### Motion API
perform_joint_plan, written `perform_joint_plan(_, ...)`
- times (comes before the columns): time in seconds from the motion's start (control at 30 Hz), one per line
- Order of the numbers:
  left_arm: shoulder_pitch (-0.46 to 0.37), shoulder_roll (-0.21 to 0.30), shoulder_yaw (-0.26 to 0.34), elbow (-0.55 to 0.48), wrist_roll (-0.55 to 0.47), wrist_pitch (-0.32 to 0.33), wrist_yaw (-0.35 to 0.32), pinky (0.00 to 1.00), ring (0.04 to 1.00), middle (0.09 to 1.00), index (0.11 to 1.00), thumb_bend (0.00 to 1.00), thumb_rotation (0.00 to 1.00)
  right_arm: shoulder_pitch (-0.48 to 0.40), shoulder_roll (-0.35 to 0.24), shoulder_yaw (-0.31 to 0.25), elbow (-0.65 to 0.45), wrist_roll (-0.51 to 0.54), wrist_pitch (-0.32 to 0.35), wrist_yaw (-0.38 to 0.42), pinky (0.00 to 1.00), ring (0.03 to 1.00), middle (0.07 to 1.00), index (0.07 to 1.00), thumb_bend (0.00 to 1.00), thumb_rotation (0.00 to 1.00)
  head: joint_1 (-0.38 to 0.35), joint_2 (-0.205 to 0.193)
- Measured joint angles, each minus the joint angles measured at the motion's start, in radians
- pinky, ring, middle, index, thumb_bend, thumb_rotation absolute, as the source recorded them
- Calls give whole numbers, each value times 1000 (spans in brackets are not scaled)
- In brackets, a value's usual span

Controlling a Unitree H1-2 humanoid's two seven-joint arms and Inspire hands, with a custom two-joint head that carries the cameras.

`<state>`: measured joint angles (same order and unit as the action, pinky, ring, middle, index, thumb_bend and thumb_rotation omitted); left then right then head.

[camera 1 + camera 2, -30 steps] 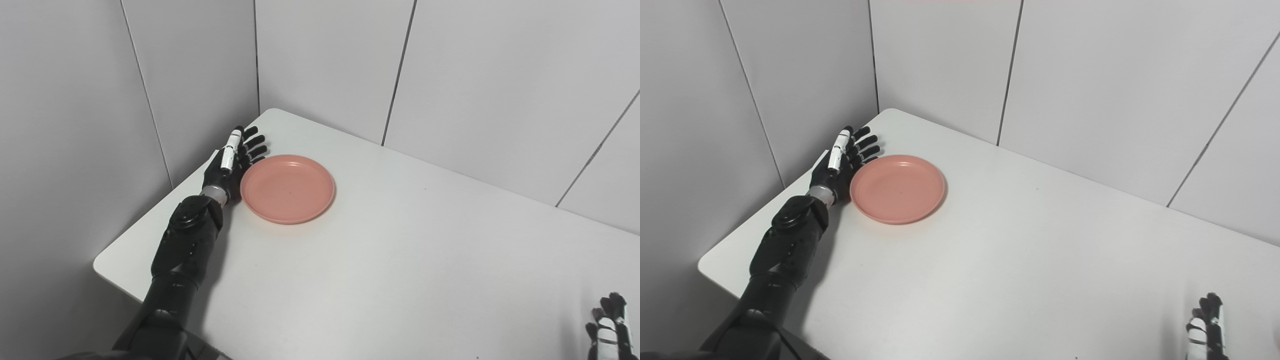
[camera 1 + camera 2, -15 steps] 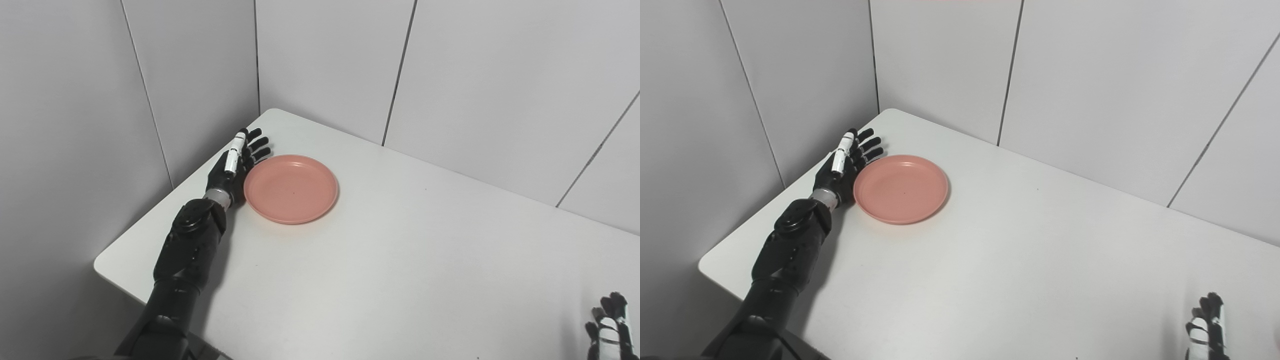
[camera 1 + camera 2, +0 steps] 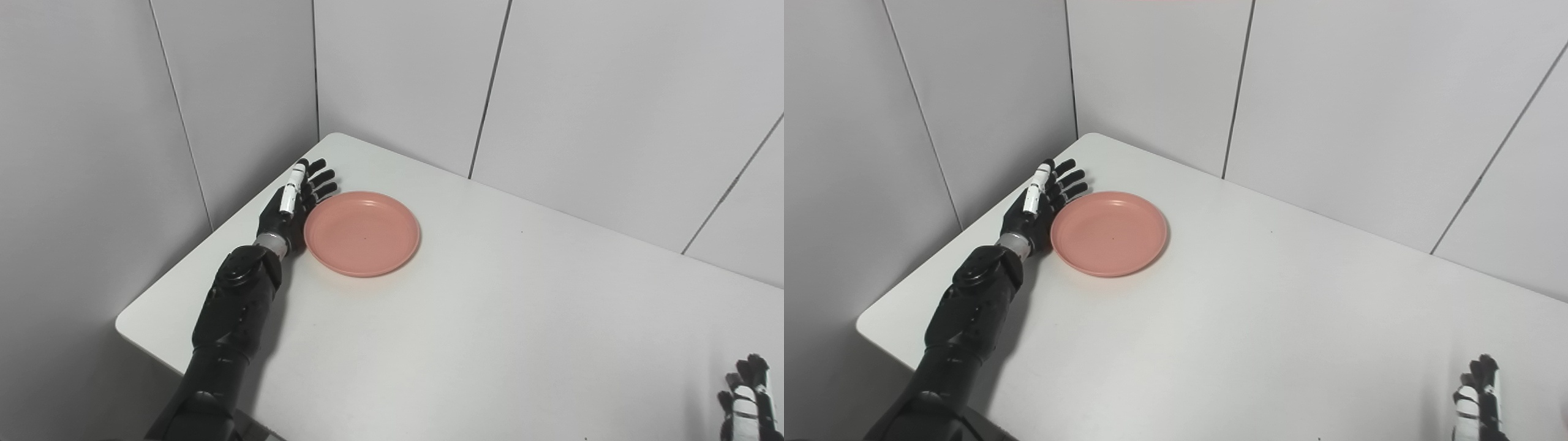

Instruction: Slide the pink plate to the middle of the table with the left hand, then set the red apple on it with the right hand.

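Pushing pink plate (image 3: 361, 233) sideways: left hand (image 3: 294, 202) flat, fingers apart, its edge touching the plate's left rim; plate near bench (image 3: 490, 318) far-left corner; looks light, rigid, slick, so push low on rim; right hand (image 3: 1479, 398) idle, fingers apart; apple unseen.

The surface (image 3: 502, 318) is white, matte and smooth, with rounded corners; its far corner sits tight in the angle of two grey panelled walls (image 3: 569, 92). On it lies one plate (image 3: 362, 233), pink, round and shallow, flat on its base, near the left edge and closer to the far corner than to the near left corner. The left hand (image 3: 293, 205) rests on the surface at the left edge, flat, fingers (image 3: 318, 179) spread toward the far corner, its side touching the plate's left rim. The right hand (image 3: 746, 401) shows at the near right edge.
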<state>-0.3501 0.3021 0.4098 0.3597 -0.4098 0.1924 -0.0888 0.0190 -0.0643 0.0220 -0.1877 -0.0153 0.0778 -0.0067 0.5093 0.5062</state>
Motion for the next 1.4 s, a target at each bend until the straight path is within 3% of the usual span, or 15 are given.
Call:
perform_joint_plan(0.33,0,-18,-12,-18,0,18,-2,914,901,900,883,325,1000,0,10,0,0,1,6,0,1000,1000,1000,1000,0,1000,-3,2)
perform_joint_plan(1.0,-5,-75,-65,-43,2,19,8,893,892,890,877,317,1000,0,16,-3,0,1,6,0,1000,1000,1000,1000,0,1000,-12,11)
perform_joint_plan(1.4,-11,-108,-92,-37,5,-13,8,893,889,884,866,324,1000,0,19,-2,0,1,6,0,1000,1000,1000,1000,0,1000,-25,18)
